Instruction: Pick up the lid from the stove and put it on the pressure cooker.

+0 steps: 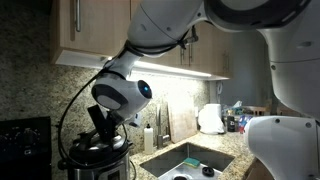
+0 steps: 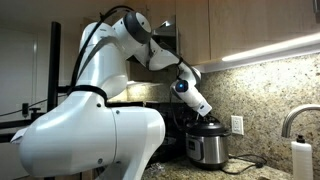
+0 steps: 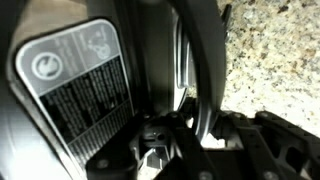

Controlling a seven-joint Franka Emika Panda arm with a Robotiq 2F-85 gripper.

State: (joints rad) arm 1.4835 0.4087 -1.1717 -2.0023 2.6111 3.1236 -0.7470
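Right now your gripper sits directly above the pressure cooker, down against the lid at the cooker's top. Its jaws are nearly closed, clamped on something.

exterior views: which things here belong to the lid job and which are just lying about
Part of the job:
tool
lid
pressure cooker
stove

Just lying about:
sink
faucet
soap bottle
white appliance
wall outlet
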